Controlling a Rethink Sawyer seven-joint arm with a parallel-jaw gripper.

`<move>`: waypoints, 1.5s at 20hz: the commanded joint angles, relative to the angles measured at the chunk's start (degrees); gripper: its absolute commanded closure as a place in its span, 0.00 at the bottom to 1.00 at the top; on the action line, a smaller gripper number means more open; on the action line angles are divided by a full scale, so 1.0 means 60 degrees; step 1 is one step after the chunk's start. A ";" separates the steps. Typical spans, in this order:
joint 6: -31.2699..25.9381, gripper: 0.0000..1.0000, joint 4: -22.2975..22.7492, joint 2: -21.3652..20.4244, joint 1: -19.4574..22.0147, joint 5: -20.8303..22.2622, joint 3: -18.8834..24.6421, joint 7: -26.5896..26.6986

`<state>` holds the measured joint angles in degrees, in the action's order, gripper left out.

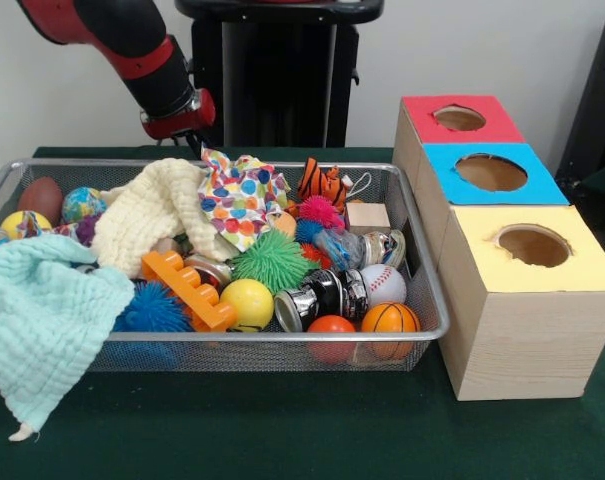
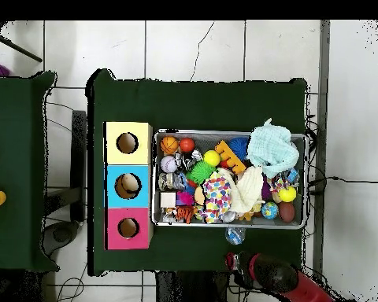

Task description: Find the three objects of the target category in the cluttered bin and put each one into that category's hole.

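Note:
The silver wire mesh bin (image 1: 282, 338) is full of clutter: a basketball (image 1: 390, 320), an orange ball (image 1: 332, 326), a baseball (image 1: 382, 283), a yellow ball (image 1: 247, 303), a green spiky ball (image 1: 272, 260), shiny cans (image 1: 322, 295), a tiger toy (image 1: 322, 183) and a wooden cube (image 1: 367, 217). Three boxes with holes stand beside it, topped red (image 1: 422, 115), blue (image 1: 542, 185) and yellow (image 1: 582, 265). My gripper (image 1: 192, 140) hangs just behind the bin's far rim, over its left part. In the overhead view it (image 2: 236, 236) sits just outside the bin (image 2: 230, 132).
A mint cloth (image 1: 42, 320) drapes over the bin's front left rim. A cream cloth (image 1: 147, 215) and a dotted cloth (image 1: 242, 195) cover toys in the middle. An orange block (image 1: 187, 288) and a blue spiky ball (image 1: 152, 310) lie near the front. The table has a green cover (image 1: 282, 420).

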<state>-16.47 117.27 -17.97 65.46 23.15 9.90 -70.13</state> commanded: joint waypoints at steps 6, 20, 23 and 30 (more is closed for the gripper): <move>0.1517 1.00 -0.1812 0.1418 -0.0386 -0.0396 0.0825 -0.1687; -0.0487 1.00 0.0139 -0.3085 -0.1714 -0.0936 0.0283 -0.1803; -0.0900 1.00 0.0324 -0.3751 -0.1843 -0.1148 0.0226 -0.1638; -0.1909 1.00 0.0557 -0.5035 -0.1965 -0.1591 0.0216 -0.1197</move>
<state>-19.55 120.55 -40.35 54.48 17.74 9.18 -70.13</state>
